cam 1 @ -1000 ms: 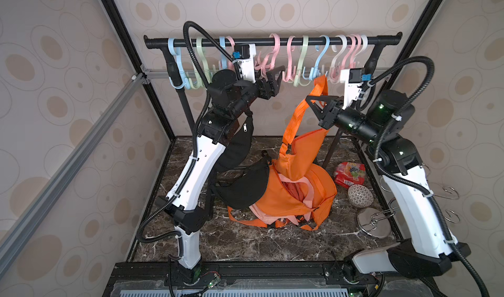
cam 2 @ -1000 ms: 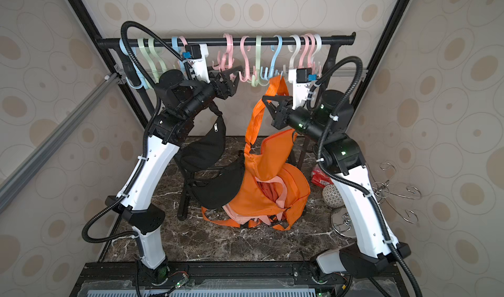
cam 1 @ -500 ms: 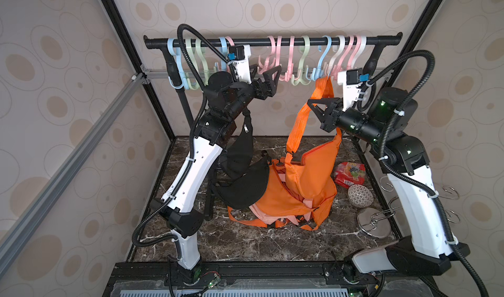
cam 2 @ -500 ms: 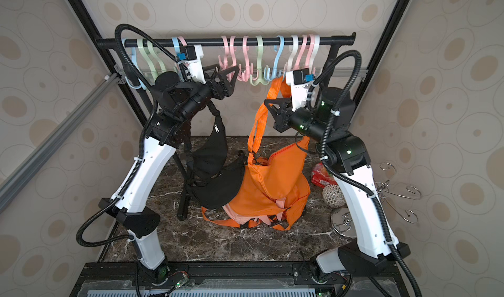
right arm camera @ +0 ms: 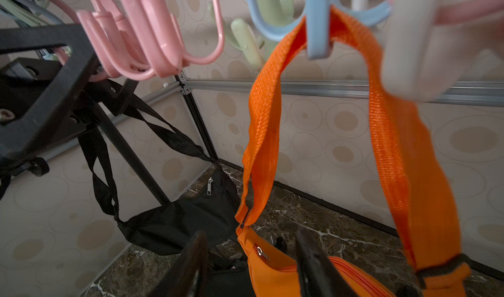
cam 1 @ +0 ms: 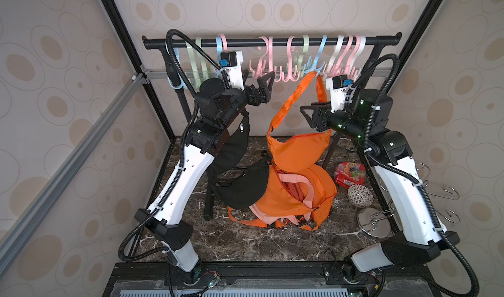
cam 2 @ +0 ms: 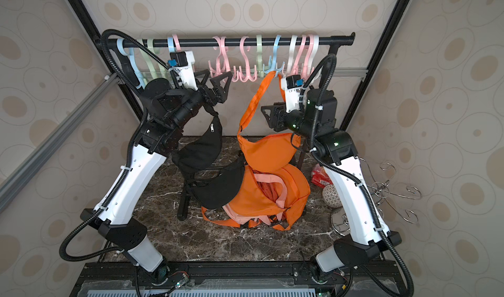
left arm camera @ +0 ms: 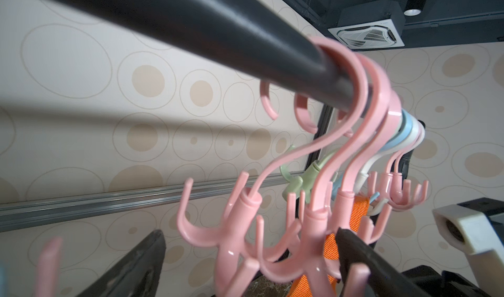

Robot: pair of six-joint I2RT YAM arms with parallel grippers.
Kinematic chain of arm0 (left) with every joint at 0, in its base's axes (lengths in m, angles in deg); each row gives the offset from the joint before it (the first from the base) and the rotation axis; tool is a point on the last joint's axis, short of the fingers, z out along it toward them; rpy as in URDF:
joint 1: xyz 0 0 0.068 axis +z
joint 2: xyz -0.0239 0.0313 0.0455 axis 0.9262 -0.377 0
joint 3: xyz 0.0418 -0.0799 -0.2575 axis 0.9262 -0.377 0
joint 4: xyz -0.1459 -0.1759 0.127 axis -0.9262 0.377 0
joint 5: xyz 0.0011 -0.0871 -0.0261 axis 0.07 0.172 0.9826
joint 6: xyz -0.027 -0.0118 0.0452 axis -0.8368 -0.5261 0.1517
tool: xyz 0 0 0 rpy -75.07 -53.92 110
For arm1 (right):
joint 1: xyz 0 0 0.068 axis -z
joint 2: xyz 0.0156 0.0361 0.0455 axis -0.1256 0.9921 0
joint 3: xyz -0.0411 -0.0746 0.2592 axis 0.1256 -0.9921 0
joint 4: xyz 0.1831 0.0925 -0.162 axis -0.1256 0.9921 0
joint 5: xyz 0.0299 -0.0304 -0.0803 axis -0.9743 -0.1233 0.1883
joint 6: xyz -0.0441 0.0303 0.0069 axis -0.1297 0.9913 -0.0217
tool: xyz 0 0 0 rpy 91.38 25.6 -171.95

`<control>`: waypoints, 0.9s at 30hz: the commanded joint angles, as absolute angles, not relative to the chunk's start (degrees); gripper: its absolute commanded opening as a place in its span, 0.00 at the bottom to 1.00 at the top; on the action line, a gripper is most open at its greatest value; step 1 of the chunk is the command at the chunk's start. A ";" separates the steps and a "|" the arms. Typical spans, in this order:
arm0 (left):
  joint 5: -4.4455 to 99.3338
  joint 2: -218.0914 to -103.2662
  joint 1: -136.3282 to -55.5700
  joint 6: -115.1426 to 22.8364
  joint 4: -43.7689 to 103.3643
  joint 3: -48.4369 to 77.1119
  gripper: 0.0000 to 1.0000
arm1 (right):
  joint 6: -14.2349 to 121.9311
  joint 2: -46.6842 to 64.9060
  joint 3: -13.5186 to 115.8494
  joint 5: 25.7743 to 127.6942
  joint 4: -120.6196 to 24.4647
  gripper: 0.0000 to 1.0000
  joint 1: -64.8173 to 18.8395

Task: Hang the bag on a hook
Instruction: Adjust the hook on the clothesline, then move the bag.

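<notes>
The orange bag (cam 1: 297, 151) (cam 2: 268, 151) hangs free above the floor. Its strap (right arm camera: 387, 123) is looped over a prong of the blue hook (cam 1: 316, 66) (cam 2: 274, 65) (right arm camera: 319, 36) on the black rail (cam 1: 272, 41). My right gripper (cam 1: 306, 117) (cam 2: 267, 117) (right arm camera: 251, 268) is open, level with the strap and apart from it, holding nothing. My left gripper (cam 1: 256, 81) (cam 2: 214, 78) (left arm camera: 245, 265) is wide open under the rail. The prongs of a pink hook (left arm camera: 240, 243) stand loose between its fingers.
A black sling bag (cam 1: 231, 148) (right arm camera: 177, 222) hangs by its strap beside the left arm. On the marble floor lie an orange backpack (cam 1: 297, 197), another black bag (cam 1: 242, 189), a red packet (cam 1: 350, 172), a patterned bowl (cam 1: 360, 196) and a metal hook stand (cam 1: 373, 222).
The right gripper has opened, let go of the orange strap and drawn away from the hook, so the bag now hangs on its own. The left gripper has opened wider.
</notes>
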State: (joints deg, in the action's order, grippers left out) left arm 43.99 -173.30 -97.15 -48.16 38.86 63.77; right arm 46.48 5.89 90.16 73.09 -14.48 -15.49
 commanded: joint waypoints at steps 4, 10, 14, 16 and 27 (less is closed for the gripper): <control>41.59 -166.29 -96.25 -45.84 35.35 54.82 1.00 | 46.93 0.39 86.15 70.47 -13.55 0.56 -15.55; 41.37 -155.63 -97.07 -43.89 31.00 37.39 1.00 | 43.87 -7.58 76.90 72.17 -10.72 0.61 -17.47; 35.56 -150.24 -100.47 -39.97 32.92 27.21 1.00 | 43.80 -12.84 66.27 74.06 -10.28 0.67 -19.10; 34.14 -147.65 -101.62 -39.36 32.41 22.19 1.00 | 44.47 -15.03 60.70 75.18 -10.51 0.67 -19.42; 28.68 -137.02 -108.79 -44.62 33.20 -2.17 1.00 | 47.16 -20.25 36.61 79.38 -13.91 0.67 -30.49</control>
